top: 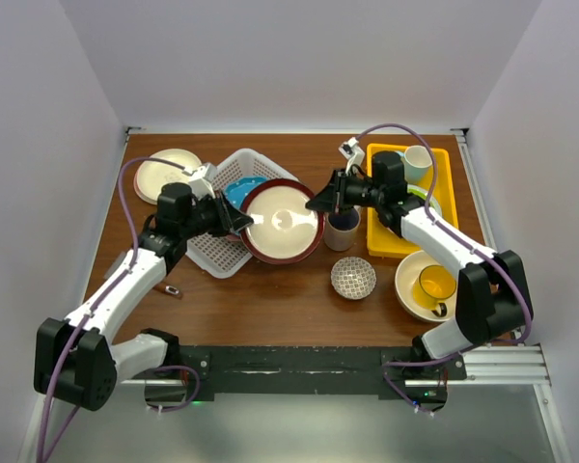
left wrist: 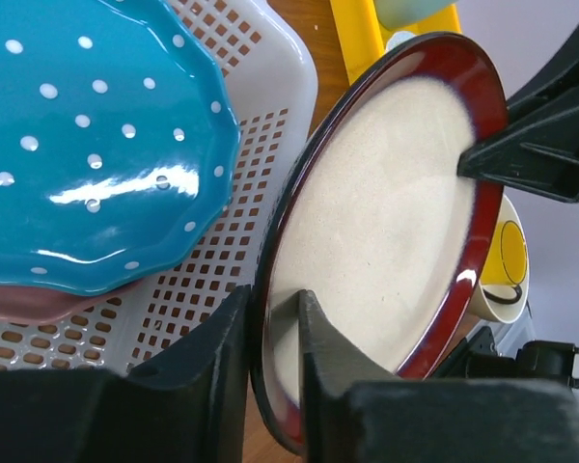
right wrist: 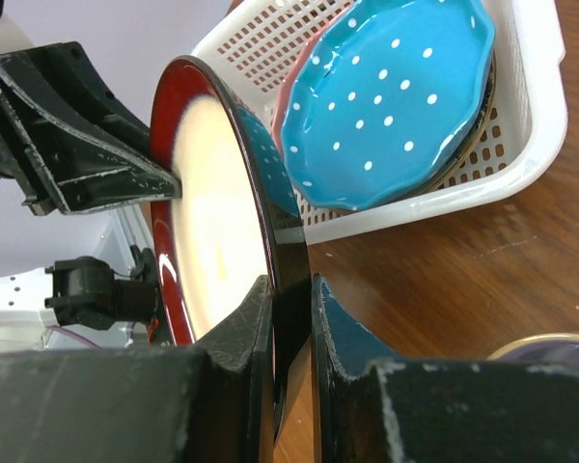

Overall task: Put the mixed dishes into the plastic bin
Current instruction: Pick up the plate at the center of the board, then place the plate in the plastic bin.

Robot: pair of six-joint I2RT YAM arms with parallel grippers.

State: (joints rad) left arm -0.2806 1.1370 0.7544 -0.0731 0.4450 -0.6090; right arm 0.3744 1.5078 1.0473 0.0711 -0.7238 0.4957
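A cream plate with a dark red rim (top: 282,222) is held nearly flat between both arms, just right of the white plastic bin (top: 212,253). My left gripper (top: 239,220) is shut on its left rim, one finger on each face (left wrist: 273,318). On the opposite rim my right gripper (top: 318,203) is shut as well, pinching the plate's edge (right wrist: 289,299). Inside the plastic bin (left wrist: 261,125) a blue dotted plate (left wrist: 87,145) lies on a pink plate (left wrist: 29,304). The blue plate (right wrist: 386,96) also shows in the right wrist view.
A cream plate (top: 164,174) lies at the back left. A yellow tray (top: 439,193) at the right holds a mug (top: 417,162). Another mug (top: 344,230), a small patterned bowl (top: 353,278) and a large cream bowl (top: 410,280) holding a yellow mug (top: 436,285) stand nearby.
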